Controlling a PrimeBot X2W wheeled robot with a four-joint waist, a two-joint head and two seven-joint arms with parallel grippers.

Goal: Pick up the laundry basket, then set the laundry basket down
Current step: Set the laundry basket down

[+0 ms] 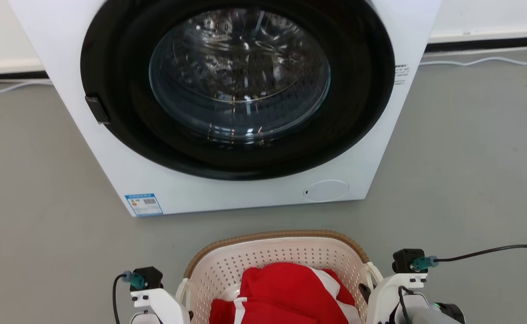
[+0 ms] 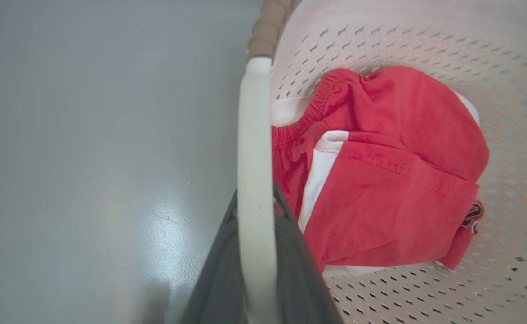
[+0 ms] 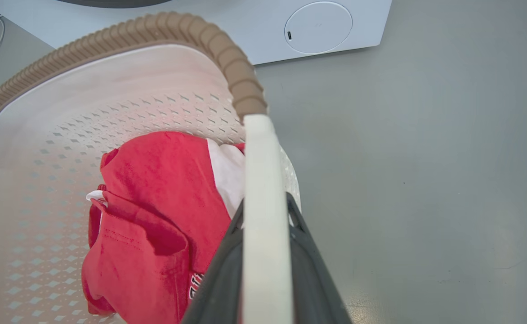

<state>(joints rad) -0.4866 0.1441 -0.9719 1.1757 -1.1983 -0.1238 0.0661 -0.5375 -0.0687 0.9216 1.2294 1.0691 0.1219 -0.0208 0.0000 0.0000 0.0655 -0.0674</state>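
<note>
The laundry basket (image 1: 268, 254) is between the left gripper (image 2: 255, 195) and the right gripper (image 3: 265, 200), just short of the washer (image 1: 227, 193). Each gripper is clamped around 1 white loop handle (image 2: 253, 126). It looks light and stiff, holding only red clothes (image 2: 389, 171), though the thin handles may flex, so lifting both sides evenly seems wise.

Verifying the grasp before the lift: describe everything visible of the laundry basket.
The small cream-white perforated plastic laundry basket, rounded-rectangular with a tan-brown woven-look rim, stands upright over the grey floor, just in front of the white washer and apart from it. A crumpled red-and-white garment lies inside. Both white loop handles are clamped between dark fingers: the left gripper on the left handle, the right gripper on the right handle. Whether it is lifted off the floor cannot be told.
</note>
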